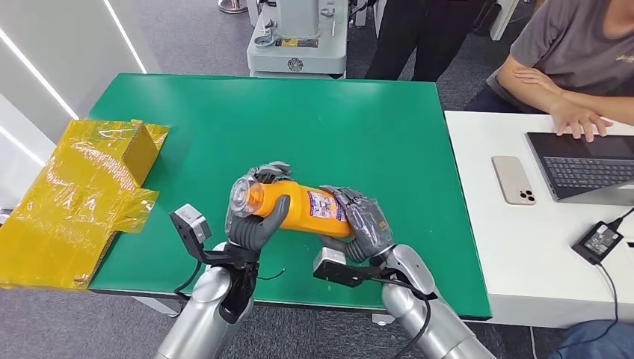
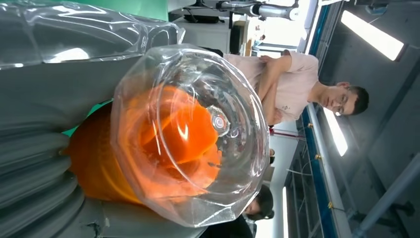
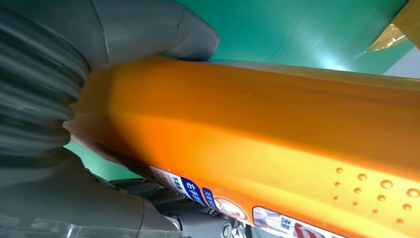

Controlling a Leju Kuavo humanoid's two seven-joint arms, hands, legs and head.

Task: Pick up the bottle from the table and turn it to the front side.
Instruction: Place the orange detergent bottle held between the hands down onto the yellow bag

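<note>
Bottle: orange bottle (image 2: 99, 163) seen cap-first, its clear domed cap (image 2: 198, 134) toward the camera.
Left robot hand: grey ribbed cover (image 2: 34, 168) wraps the bottle's body, apparently gripping it.
Table: a green sliver (image 2: 143, 7).
Behind: a person (image 2: 297, 89), arms crossed.

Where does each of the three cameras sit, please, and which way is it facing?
Head view: high on the body, looking down at the green table; both arms, left hand and right hand holding the orange bottle.
Left wrist view: behind the left hand, facing the bottle's clear cap.
Right wrist view: behind the right hand, along the bottle's side.
All three share the bottle.
</note>
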